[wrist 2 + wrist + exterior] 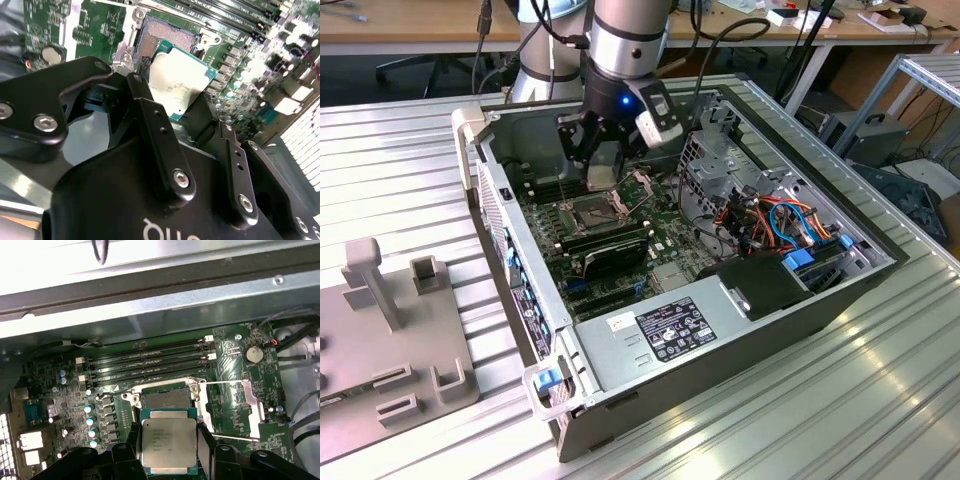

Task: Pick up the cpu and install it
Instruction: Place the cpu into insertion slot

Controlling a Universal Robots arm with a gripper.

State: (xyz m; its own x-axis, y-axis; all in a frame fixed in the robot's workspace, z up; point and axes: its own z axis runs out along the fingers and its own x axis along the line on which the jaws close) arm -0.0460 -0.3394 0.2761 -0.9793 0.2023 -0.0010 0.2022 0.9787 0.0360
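The cpu (168, 442), a square chip with a silver lid and green rim, is held flat between the black fingers (204, 440) of my gripper (168, 452), which is shut on its two sides. It hangs just above and slightly off the open socket (165, 399) on the green motherboard. In the second wrist view the cpu (177, 82) partly overlaps the socket (165, 42), with the gripper (175, 107) in front of it. In the exterior view the gripper (603, 165) reaches down into the open computer case (720, 345), over the socket (592, 210).
The socket's metal load plate (235, 410) is swung open to one side. Memory slots (150, 365) run along the socket's far side. Orange and blue cables (780, 225) and a drive cage (720, 150) fill the exterior view's right. A grey fixture (390, 340) lies beside the case.
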